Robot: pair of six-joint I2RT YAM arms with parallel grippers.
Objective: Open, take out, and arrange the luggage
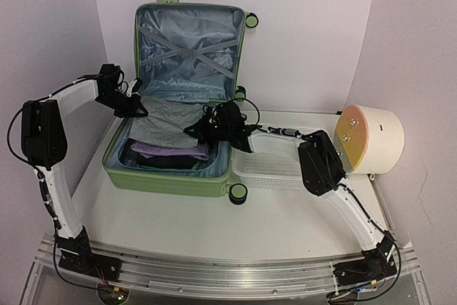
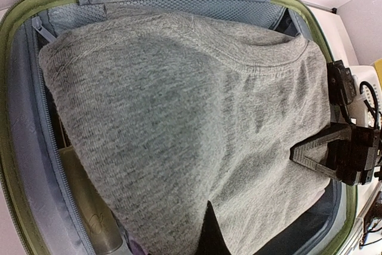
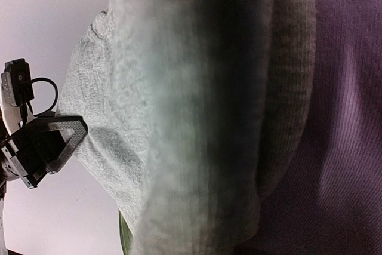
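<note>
Both left claw [image 1: 139, 110] and right claw [image 1: 195, 131] pinch the grey sweater [image 2: 179, 117] over the suitcase [image 1: 171, 182]. Soft, saggy; grip edges.

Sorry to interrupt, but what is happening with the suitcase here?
The green suitcase lies open on the table, lid raised. Both arms reach into it: the left gripper and right gripper sit at opposite edges of a grey sweater on top of the packed clothes. The right gripper has gripped it. A white basket stands beside.

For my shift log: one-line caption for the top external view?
Left gripper and right gripper at a grey garment in the open luggage; white basket alongside.
</note>
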